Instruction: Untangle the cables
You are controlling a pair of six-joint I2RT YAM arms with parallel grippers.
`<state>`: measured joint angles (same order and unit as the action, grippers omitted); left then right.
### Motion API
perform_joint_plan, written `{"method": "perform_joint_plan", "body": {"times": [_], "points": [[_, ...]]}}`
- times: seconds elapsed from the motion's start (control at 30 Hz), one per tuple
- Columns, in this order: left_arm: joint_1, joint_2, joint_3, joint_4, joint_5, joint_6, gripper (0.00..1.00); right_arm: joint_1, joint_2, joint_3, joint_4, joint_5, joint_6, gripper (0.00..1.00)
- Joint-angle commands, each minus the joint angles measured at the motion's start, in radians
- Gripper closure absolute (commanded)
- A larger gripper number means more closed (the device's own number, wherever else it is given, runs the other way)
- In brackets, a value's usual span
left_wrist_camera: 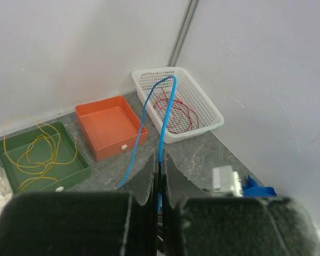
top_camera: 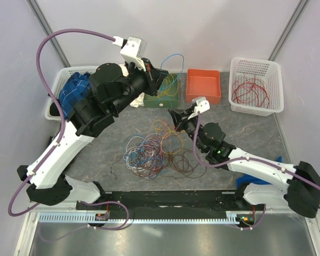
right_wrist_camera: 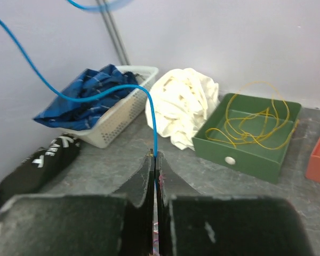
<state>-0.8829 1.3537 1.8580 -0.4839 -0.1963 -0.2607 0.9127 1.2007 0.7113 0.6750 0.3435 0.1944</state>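
The cables [top_camera: 154, 152] lie as a knotted heap of thin coloured strands on the grey table, in front of both arms. One blue cable [top_camera: 174, 56] is lifted out of it and arcs above the back of the table. My left gripper [top_camera: 161, 74] is raised near the green tray and is shut on that blue cable [left_wrist_camera: 168, 101], which rises from its fingertips [left_wrist_camera: 160, 158]. My right gripper [top_camera: 173, 113] is lower, just behind the heap. It is shut on the same blue cable [right_wrist_camera: 96, 98], which runs up and to the left from between its tips [right_wrist_camera: 153, 156].
A green tray [top_camera: 159, 102] holds yellow cables [right_wrist_camera: 256, 120]; an orange tray [top_camera: 204, 85] stands beside it. A white basket [top_camera: 256, 66] at the back right holds red cables [top_camera: 249, 93]. Another basket [top_camera: 58, 85] at the back left holds blue cloth. White cloth [right_wrist_camera: 184, 106] lies by the green tray.
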Motion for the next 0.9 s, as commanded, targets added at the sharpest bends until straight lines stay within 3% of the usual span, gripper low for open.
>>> {"method": "perform_joint_plan", "body": {"times": [0.0,0.13,0.27,0.47,0.57,0.6,0.67,0.7,0.87], "points": [[0.018,0.004,-0.013,0.008,-0.072,0.064,0.98,0.028,-0.124,0.123,-0.147,-0.07,0.051,1.0],[0.079,0.035,-0.052,0.007,-0.063,0.026,0.98,0.043,-0.203,0.273,-0.453,-0.112,0.092,1.0],[0.182,0.07,-0.144,0.011,0.003,-0.07,0.98,0.043,-0.243,0.445,-0.641,-0.071,0.091,1.0],[0.237,0.058,-0.324,0.083,0.04,-0.163,0.78,0.043,-0.213,0.626,-0.785,0.07,0.007,1.0],[0.243,0.033,-0.4,0.119,0.046,-0.181,0.49,0.043,-0.19,0.668,-0.793,0.14,-0.036,1.0],[0.245,0.027,-0.414,0.126,0.044,-0.189,0.29,0.043,-0.182,0.691,-0.795,0.153,-0.053,1.0],[0.246,0.009,-0.45,0.133,0.041,-0.209,0.14,0.043,-0.158,0.721,-0.796,0.196,-0.075,1.0],[0.246,0.002,-0.459,0.137,0.04,-0.215,0.01,0.043,-0.148,0.761,-0.798,0.212,-0.084,1.0],[0.249,-0.069,-0.562,0.156,0.008,-0.281,0.0,0.041,-0.061,0.942,-0.805,0.264,-0.153,1.0]]}}
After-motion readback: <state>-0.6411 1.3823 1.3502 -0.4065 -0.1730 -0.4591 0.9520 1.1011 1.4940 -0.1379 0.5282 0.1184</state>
